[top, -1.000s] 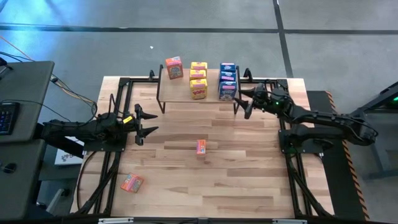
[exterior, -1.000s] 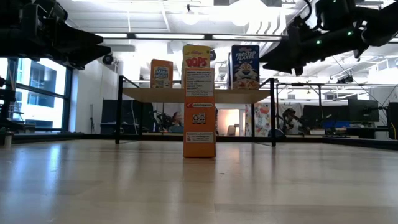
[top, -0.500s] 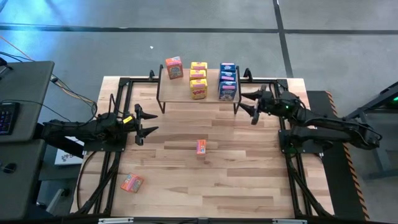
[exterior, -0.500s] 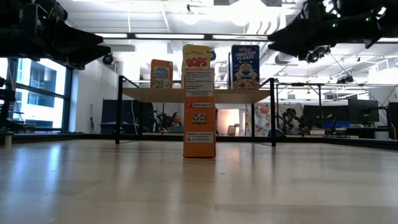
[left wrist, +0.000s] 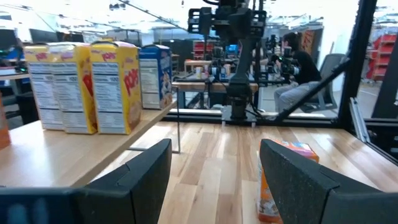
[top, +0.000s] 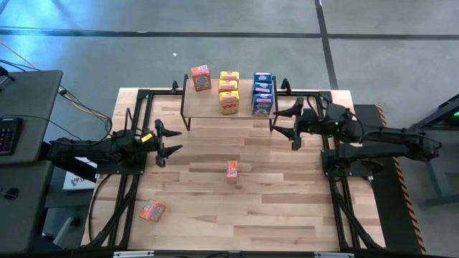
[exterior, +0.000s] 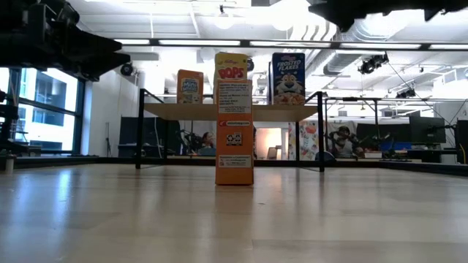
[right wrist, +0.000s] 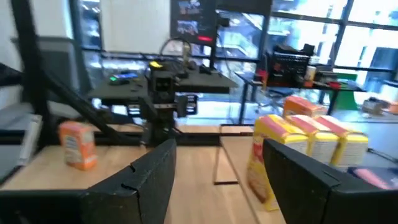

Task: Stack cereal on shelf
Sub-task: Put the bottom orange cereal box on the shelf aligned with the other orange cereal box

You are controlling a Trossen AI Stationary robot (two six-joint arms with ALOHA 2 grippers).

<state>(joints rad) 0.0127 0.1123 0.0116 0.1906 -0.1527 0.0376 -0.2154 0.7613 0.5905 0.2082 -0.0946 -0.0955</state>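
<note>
Both hands, left (top: 169,140) and right (top: 292,125), hung apart and empty over the wooden bench (top: 272,208); one orange cereal box (top: 232,169) stood upright mid-bench.

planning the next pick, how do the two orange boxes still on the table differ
The middle box stands upright on the tabletop, and so does the corner box.

The middle box sits near the table's centre, in front of the shelf; the corner box stands near the front left corner, skewed to the table's edges.

Both are orange-red, off the shelf and untouched by either gripper.
</note>
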